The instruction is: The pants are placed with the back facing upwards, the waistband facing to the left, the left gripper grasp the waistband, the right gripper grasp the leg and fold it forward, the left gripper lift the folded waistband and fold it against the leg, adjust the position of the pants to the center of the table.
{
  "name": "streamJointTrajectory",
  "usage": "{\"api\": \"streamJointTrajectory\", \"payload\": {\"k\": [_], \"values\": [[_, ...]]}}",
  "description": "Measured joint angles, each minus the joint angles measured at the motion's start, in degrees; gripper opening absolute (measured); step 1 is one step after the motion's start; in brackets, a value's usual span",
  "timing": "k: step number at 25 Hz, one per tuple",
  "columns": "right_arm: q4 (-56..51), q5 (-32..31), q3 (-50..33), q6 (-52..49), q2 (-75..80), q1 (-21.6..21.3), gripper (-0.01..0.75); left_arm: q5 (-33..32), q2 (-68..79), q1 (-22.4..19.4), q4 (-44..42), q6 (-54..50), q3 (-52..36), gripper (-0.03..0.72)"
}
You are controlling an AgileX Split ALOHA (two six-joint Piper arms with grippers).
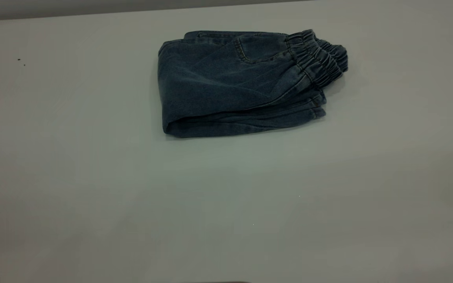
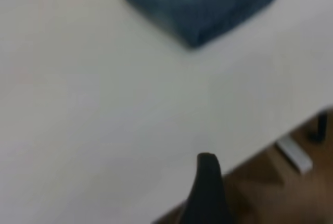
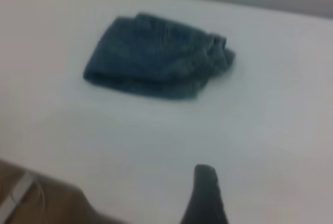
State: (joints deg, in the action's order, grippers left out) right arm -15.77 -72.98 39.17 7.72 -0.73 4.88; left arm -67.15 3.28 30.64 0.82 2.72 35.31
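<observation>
The pants lie folded into a compact blue denim bundle on the table, toward its far side and slightly right of middle. The ruffled waistband rests on top at the bundle's right end, with the fold along the left. A leg hem peeks out beneath the waistband. Neither gripper appears in the exterior view. In the left wrist view the left gripper hangs near the table's edge, far from the pants. The right gripper is likewise well back from the pants. Neither touches the cloth.
The table edge runs close to the left gripper, with brown floor and a white bar beyond it. Floor also shows past the table edge in the right wrist view. A grey wall lies behind the table.
</observation>
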Motion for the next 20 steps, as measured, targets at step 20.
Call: {"api": "streamJointTrajectory", "payload": {"k": [20], "values": [[0.1, 6.81, -11.95, 3.81, 0.05, 0.0, 0.475, 2.18, 0.29, 0.0, 0.05, 1.61, -7.05, 0.537]]}}
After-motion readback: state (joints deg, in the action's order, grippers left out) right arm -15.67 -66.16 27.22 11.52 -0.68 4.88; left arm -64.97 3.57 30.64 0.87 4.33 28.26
